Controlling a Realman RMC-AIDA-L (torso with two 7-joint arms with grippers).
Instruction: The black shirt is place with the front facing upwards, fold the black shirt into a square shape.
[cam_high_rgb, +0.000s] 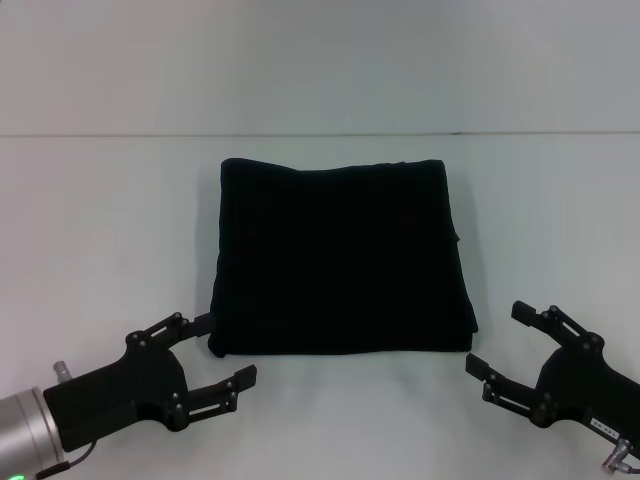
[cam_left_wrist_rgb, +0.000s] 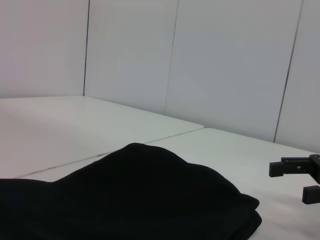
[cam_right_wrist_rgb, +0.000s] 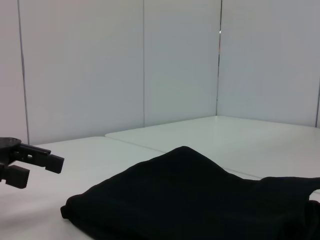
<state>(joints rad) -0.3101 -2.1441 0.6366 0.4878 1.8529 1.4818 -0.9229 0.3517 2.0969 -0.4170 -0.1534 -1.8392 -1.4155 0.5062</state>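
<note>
Both grippers sit nearest, at the near table edge: left gripper just off the near-left corner of the black shirt, right gripper just off the near-right corner. Jaws wide on both, holding nothing. Shirt lies mid-table, already a compact, roughly square stack, lettering hidden. Judgement: soft, light, limp, layers will slide and sag if lifted by one point. If any tidy-up is needed, pinch through all layers at the near corners, both sides together.

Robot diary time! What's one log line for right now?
shirt: folded square, on table | left gripper: open, near corner | right gripper: open, near corner
</note>
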